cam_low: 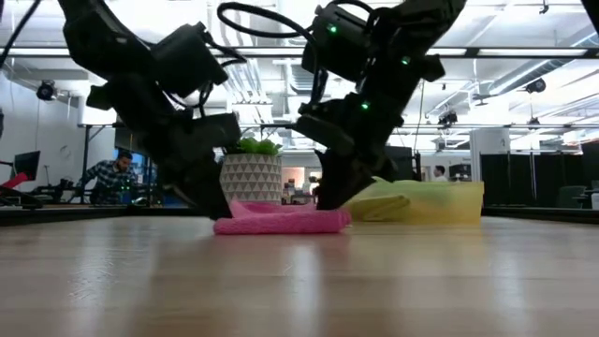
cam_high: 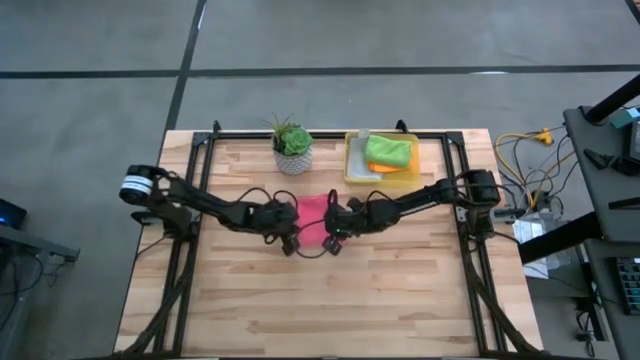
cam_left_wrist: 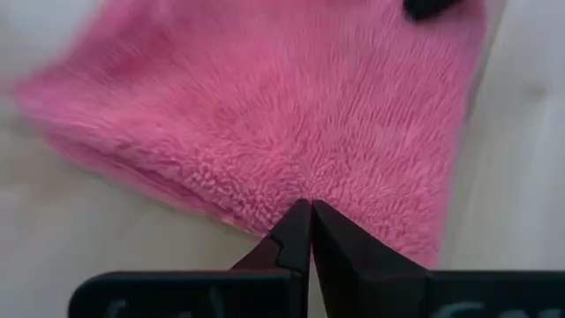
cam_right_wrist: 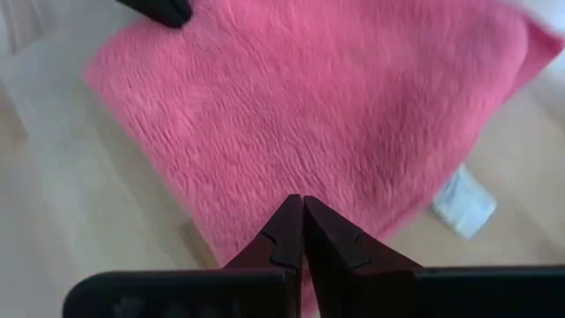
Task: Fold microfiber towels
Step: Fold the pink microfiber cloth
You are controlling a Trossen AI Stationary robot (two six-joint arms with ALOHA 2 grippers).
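A pale wooden table (cam_high: pixel 330 300) fills the middle of the high view, grey floor all round it, a potted plant (cam_high: pixel 292 147) near its upper edge. Just right of the plant a yellow bin (cam_high: pixel 352 160) holds a green towel (cam_high: pixel 388 151) on top of an orange one (cam_high: pixel 385 168). The pink towel (cam_high: pixel 312 222) lies flat at the centre of the frame, and both arms meet over it.

The left gripper (cam_left_wrist: pixel 307 210) has its tips pinched together at the towel's near edge; the right gripper (cam_right_wrist: pixel 298 205) is likewise closed, at its own edge. Whether either has cloth caught between the tips, I cannot tell.

To fold well, I'd say each should take only the top layer at matching corners and carry them across together, keeping the edge taut.

The low view shows the towel already lying thick and doubled (cam_low: pixel 281 220), which the overhead shot hides. The right wrist view alone shows a small white tag (cam_right_wrist: pixel 463 205).
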